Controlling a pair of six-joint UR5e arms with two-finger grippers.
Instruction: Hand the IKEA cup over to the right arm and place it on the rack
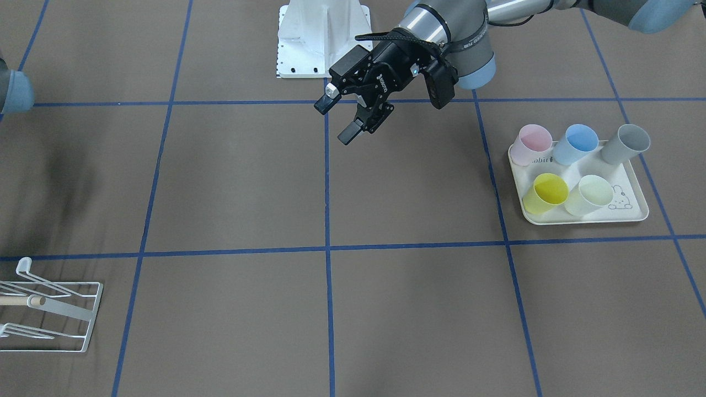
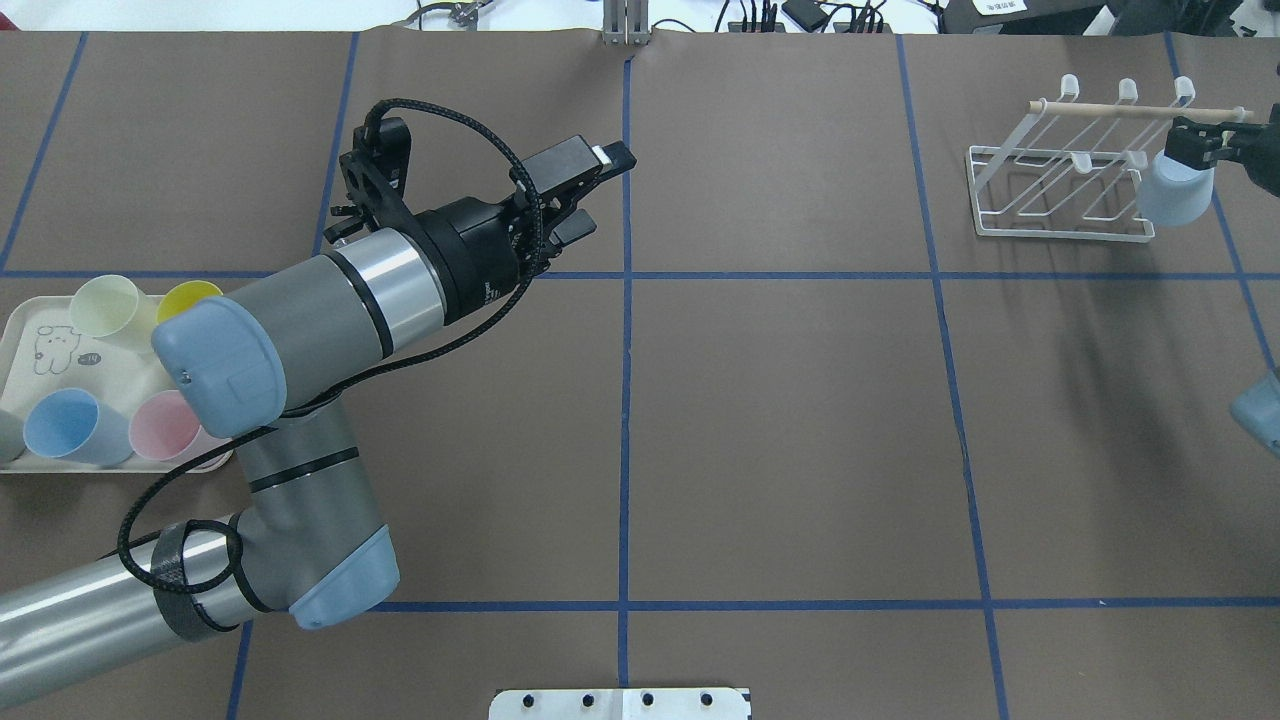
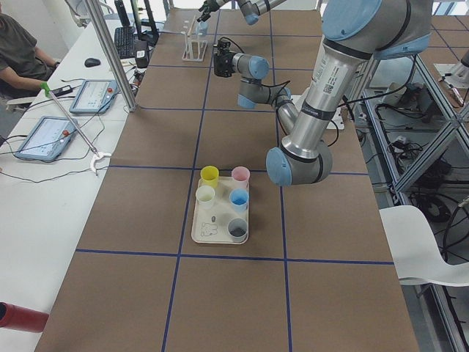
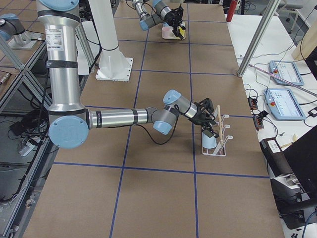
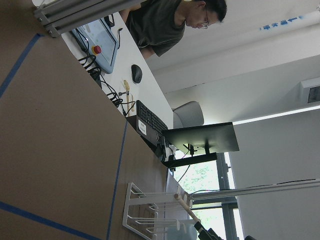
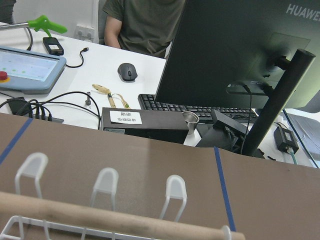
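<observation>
At the rack's [image 2: 1060, 233] outer end, on the robot's right, the IKEA cup [image 2: 1177, 195] hangs directly beneath the right gripper [image 2: 1212, 145]. The black fingers are spread open at the cup's top edge, and the cup overlaps the rack's corner. The cup is smooth pale blue-grey plastic with a tapered round form. The rack is thin white wire with slanted, capped prongs and a light wooden dowel [image 2: 1110, 110] across the top. The left gripper [image 1: 335, 120] hovers over the table's [image 2: 800, 400] matte brown middle, spread wide and holding nothing.
</observation>
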